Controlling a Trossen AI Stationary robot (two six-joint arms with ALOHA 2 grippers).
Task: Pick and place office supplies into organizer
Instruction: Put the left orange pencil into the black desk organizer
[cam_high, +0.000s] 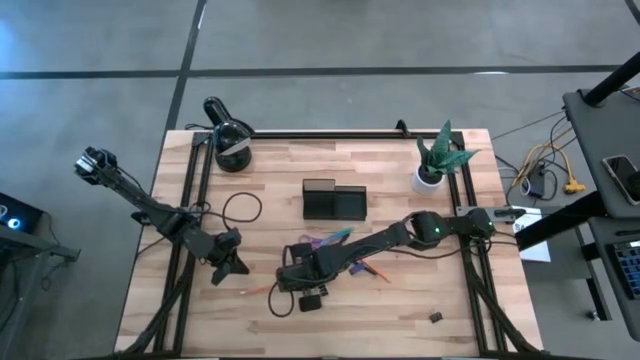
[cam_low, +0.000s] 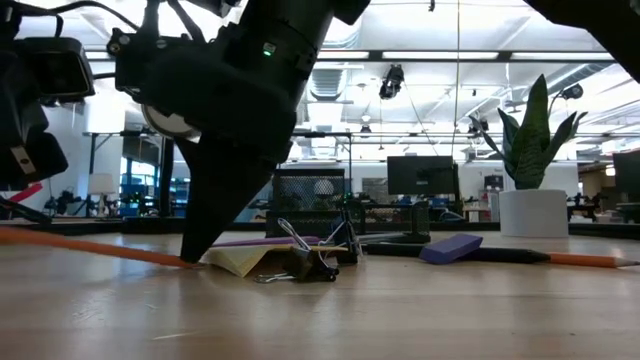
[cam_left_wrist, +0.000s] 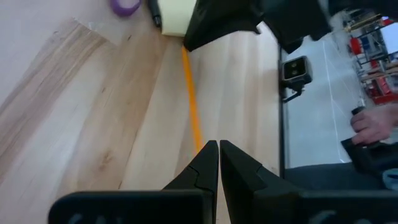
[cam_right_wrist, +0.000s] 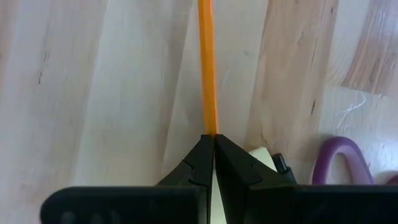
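The right gripper is down on the pale wooden table, near its front middle, its two dark fingers pressed together with their tips at the end of a thin orange pencil whose other end is raised off the boards; whether the tips actually pinch the pencil is hard to tell. Just beside those fingers lie a yellow sticky-note pad, a small black binder clip with wire handles and the purple-handled scissors. A small purple block rests farther off. The dark smoky translucent organizer box sits well apart, toward the table's middle, between a black round-headed desk lamp and a green potted plant. The left gripper hovers by the table's left front, fingers closed on nothing, near the pencil's other end.
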